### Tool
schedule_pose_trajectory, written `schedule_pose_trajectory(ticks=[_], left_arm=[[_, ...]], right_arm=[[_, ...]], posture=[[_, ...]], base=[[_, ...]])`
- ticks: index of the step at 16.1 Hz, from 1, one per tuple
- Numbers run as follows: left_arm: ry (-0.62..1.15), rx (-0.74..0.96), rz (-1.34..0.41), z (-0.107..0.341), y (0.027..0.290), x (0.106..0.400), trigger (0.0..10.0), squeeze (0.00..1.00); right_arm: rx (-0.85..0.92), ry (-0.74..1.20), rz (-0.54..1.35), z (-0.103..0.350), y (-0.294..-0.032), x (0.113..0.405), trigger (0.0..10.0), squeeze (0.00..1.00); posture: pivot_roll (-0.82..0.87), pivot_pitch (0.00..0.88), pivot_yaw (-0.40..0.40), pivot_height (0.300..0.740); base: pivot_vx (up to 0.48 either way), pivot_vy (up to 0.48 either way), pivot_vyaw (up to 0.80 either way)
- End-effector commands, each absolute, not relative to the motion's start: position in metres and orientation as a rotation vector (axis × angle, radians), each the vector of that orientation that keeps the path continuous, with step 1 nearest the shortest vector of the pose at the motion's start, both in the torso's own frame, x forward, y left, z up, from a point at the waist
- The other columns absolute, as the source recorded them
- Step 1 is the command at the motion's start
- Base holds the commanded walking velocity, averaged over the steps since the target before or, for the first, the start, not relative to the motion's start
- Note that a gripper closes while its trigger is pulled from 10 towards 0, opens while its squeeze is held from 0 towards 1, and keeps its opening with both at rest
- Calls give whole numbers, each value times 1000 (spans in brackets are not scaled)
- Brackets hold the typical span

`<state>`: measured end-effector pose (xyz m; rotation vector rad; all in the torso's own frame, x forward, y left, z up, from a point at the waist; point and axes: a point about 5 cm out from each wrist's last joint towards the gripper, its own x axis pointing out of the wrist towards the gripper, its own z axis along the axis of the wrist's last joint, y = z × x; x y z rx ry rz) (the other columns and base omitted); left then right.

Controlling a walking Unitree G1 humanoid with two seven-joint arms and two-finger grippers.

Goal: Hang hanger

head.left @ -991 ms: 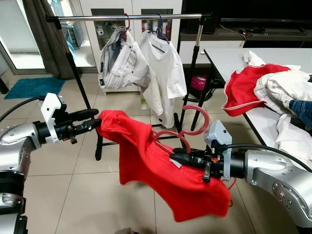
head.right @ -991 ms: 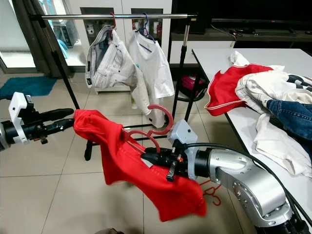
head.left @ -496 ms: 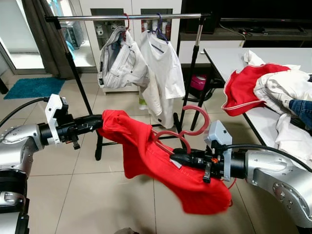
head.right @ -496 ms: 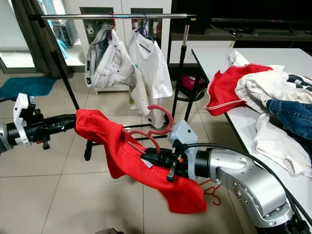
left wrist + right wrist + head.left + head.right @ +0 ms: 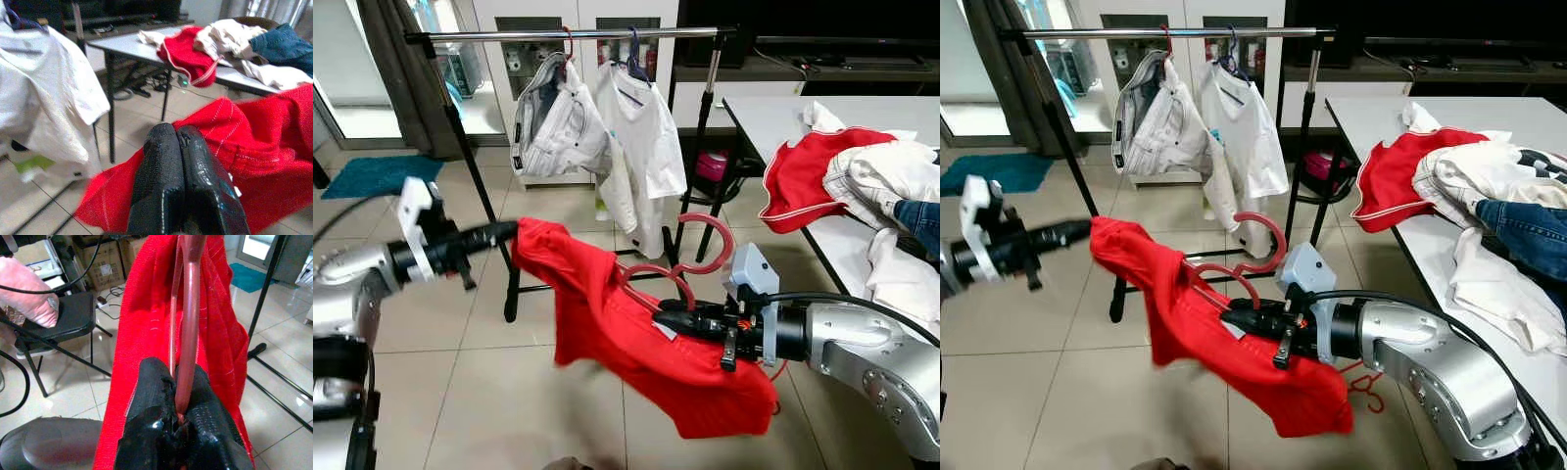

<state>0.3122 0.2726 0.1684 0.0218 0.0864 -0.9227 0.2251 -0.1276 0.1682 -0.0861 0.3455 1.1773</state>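
Red shirt on its hanger, held up between both arms in front of the rack.

The clothes rack [image 5: 570, 35] stands far, two white garments [image 5: 597, 127] on it; the surface [image 5: 766, 116] at right carries a clothes pile. The red shirt [image 5: 636, 338] hangs about the same as half a second ago. The left gripper [image 5: 505, 231], jaws closed, now sits slightly higher at the shirt's left shoulder. The right gripper [image 5: 668, 319] stays clamped on the red hanger [image 5: 680, 266].

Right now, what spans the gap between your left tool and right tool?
The red shirt stretches between them in the left eye view: left tool pinches one corner, right tool grips the pink hanger inside it.
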Motion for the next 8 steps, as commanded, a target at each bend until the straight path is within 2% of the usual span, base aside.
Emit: schedule_pose_trajectory(ticks=[1,8], left_arm=[[43,14,-888,174,275,315,0,0],[-185,-40,-712,212,285,333,0,0]], right_arm=[[-86,326,1195,173,-127,223,10000,0],[-108,386,1182,163,-128,221,10000,0]], posture=[[-122,0,45,740],[-119,0,46,740]], base=[[0,0,0],[0,0,0]])
